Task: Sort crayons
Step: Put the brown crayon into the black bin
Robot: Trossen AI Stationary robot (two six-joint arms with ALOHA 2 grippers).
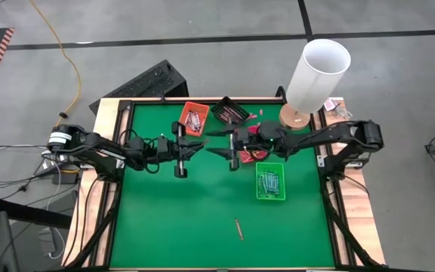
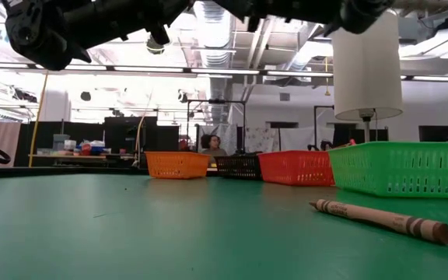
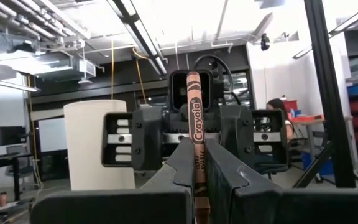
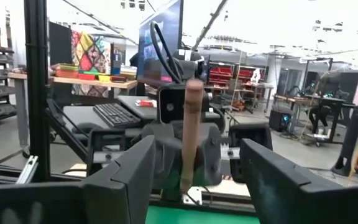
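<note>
High view: my left gripper [image 1: 192, 146] and right gripper [image 1: 219, 152] meet nose to nose over the green table [image 1: 172, 219]; a lone crayon [image 1: 239, 228] lies near the front edge.

Low view: that crayon [image 2: 379, 220] rests flat before the green basket [image 2: 401, 168].

Left wrist: my fingers [image 3: 178, 167] pinch a brown crayon [image 3: 195, 140], upright.

Right wrist: my right fingers [image 4: 129, 171] stand apart, clear of it.
</note>
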